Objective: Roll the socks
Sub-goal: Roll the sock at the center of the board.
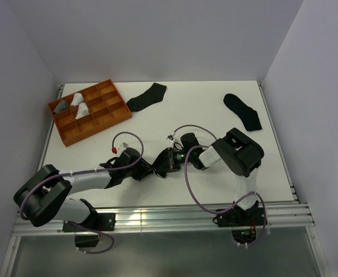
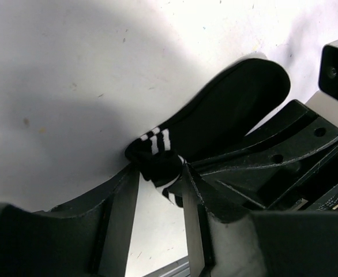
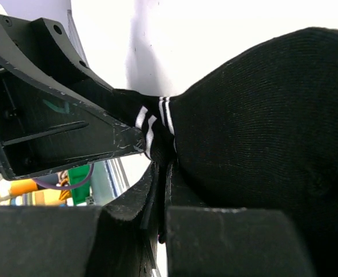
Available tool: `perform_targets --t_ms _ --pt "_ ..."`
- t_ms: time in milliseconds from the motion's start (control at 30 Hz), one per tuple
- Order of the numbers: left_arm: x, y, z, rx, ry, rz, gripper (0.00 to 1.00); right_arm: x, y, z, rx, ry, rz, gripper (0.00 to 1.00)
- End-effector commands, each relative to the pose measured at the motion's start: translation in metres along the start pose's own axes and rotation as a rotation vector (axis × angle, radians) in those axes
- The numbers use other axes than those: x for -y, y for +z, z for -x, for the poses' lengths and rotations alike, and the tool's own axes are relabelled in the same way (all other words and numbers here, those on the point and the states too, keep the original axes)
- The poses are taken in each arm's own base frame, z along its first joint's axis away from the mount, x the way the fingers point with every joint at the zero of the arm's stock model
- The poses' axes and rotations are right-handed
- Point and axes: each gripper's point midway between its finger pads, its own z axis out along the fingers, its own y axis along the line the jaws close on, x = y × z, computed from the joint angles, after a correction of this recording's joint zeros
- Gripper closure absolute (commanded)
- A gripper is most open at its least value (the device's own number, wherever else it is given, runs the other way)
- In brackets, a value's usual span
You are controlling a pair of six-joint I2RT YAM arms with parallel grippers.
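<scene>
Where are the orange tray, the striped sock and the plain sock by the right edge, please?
orange tray [image 1: 107,103], top view, empty compartment.
striped sock [image 2: 232,109], left wrist view, foot part.
plain sock [image 1: 242,111], top view, its middle.

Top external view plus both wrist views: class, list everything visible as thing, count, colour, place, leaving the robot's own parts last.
table: one, white, under everything
tray: one, orange, compartmented, far left
rolled socks: three, white and grey, in the tray's left end
loose socks: two, black, far centre and far right
striped sock: one, black with white stripes, centre, between the grippers
cables: two, purple, looping from the arms
left gripper: one, black, gripping the striped cuff
right gripper: one, black, shut on the same sock
</scene>
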Motion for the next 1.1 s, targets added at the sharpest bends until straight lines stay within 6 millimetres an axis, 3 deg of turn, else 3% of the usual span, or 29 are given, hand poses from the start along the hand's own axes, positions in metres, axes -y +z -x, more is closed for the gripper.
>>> perform_targets --t_ms 0,200,367,400,500,567,633,667,867,1000,1067 --pt "-0.023 0.009 0.004 0.038 0.029 0.092 0.59 0.035 -0.001 -0.013 -0.019 0.081 -0.108 0.99" --pt "-0.037 0.016 0.004 0.037 0.060 0.164 0.69 0.028 -0.003 -0.007 -0.015 0.034 -0.094 0.96" --pt "-0.044 0.018 0.003 0.020 0.119 0.242 0.78 0.019 -0.012 0.002 0.024 -0.082 -0.133 0.78" --pt "-0.044 0.018 0.003 0.016 0.131 0.257 0.80 0.010 -0.016 0.009 0.048 -0.125 -0.133 0.76" --pt "-0.032 0.017 0.004 0.014 0.180 0.276 0.82 -0.001 -0.026 0.018 0.095 -0.241 -0.203 0.66" --pt "-0.036 0.016 0.004 0.006 0.216 0.313 0.82 -0.008 -0.034 0.027 0.143 -0.334 -0.273 0.62" --pt "-0.027 0.018 0.004 -0.002 0.249 0.315 0.81 -0.007 -0.039 0.030 0.187 -0.393 -0.365 0.59" --pt "-0.027 0.018 0.004 -0.008 0.258 0.322 0.81 -0.017 -0.045 0.036 0.226 -0.444 -0.374 0.59" --pt "-0.018 0.020 0.002 -0.031 0.295 0.341 0.80 -0.033 -0.050 0.039 0.351 -0.656 -0.514 0.59" --pt "-0.018 0.020 0.001 -0.041 0.293 0.345 0.80 -0.039 -0.035 0.023 0.343 -0.728 -0.546 0.61" --pt "-0.016 0.020 0.000 -0.042 0.290 0.340 0.80 -0.031 -0.029 0.018 0.315 -0.741 -0.578 0.62"
